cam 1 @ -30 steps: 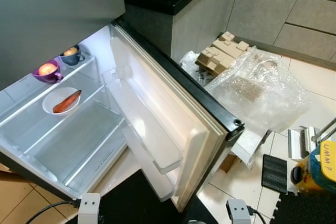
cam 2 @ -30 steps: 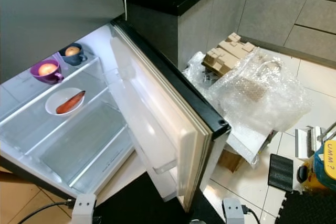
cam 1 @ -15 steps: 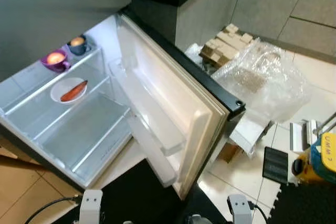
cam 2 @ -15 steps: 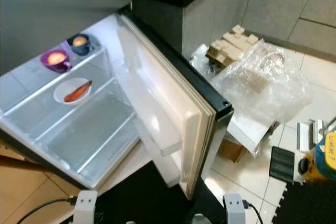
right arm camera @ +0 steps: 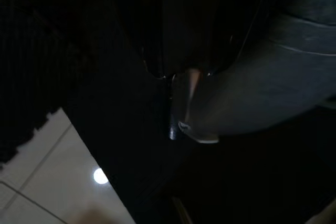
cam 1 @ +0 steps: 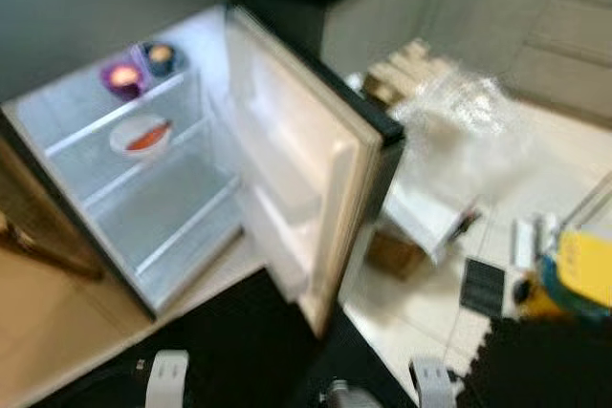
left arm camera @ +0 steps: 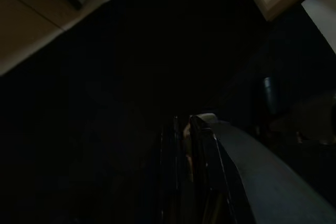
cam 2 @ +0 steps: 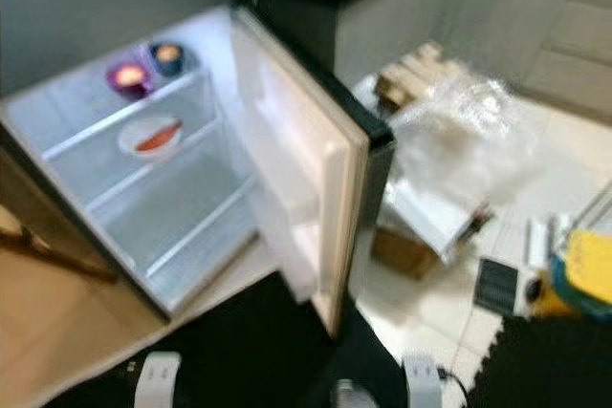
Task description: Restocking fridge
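The fridge [cam 1: 163,207] stands open and lit, its door [cam 1: 287,169] swung out toward me. On the upper shelf sit a purple cup [cam 1: 121,76] and a dark blue cup [cam 1: 159,53], each holding something round and pale orange. One shelf lower, a white plate [cam 1: 145,137] carries a long orange piece of food. The lower shelves hold nothing. Both arms hang low over the black mat. In the dark left wrist view, my left gripper [left arm camera: 184,129] has its fingers pressed together with nothing in them. My right gripper [right arm camera: 184,77] is a dim shape.
A heap of bubble wrap [cam 1: 459,131] and cardboard pieces [cam 1: 406,64] lie on the tiled floor right of the door, with a small box [cam 1: 397,250] beneath. A yellow object [cam 1: 583,274] sits far right. A black mat [cam 1: 220,351] lies before the fridge, with wooden flooring [cam 1: 48,322] to its left.
The whole picture has shifted and blurred: the camera has drawn back and swung, so more wooden floor shows at left. Nothing in the fridge has moved.
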You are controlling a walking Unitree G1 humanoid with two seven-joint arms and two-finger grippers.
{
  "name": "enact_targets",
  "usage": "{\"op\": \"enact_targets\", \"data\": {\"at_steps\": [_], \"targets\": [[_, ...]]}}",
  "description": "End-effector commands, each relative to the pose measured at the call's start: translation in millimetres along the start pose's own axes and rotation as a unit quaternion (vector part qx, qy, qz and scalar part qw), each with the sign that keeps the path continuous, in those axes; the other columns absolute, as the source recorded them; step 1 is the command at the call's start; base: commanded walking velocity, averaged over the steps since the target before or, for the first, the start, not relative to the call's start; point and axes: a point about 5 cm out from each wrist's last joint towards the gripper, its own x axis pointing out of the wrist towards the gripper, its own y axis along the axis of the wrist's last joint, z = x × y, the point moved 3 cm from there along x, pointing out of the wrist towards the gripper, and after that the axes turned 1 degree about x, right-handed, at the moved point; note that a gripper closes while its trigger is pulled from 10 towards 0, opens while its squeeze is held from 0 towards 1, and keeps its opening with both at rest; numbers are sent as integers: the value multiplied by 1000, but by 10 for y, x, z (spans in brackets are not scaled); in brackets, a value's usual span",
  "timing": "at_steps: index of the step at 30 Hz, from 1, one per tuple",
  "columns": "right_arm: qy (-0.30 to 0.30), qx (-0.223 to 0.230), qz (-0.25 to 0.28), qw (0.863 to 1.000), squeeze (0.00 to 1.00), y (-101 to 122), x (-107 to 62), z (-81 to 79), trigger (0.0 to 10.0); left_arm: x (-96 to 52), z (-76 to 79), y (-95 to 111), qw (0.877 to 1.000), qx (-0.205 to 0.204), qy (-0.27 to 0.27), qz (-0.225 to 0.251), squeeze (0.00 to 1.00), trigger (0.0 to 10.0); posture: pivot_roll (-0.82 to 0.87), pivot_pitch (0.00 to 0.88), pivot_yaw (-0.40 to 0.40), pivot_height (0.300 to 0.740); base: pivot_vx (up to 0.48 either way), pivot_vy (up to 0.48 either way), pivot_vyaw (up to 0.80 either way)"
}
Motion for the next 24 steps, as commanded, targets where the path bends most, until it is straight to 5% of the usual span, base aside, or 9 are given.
{"op": "enact_targets", "data": {"at_steps": [1, 15, 24], "targets": [[7, 0, -15, 1000, 0, -71, -5, -37, 10000, -37, -52, -81, 1000, -5, 5, -12, 0, 10000, -143, 137, 27, 721, 0, 0, 0], [5, -5, 14, 1000, 0, 99, 0, 66, 10000, -60, -174, -66, 1000, 5, 22, -8, 0, 10000, -143, 140, 29, 721, 0, 0, 0], [12, -7, 28, 1000, 0, 175, 31, -5, 10000, -65, -210, -54, 999, -27, 47, 3, 0, 10000, -137, 141, 23, 721, 0, -353, 0]]}}
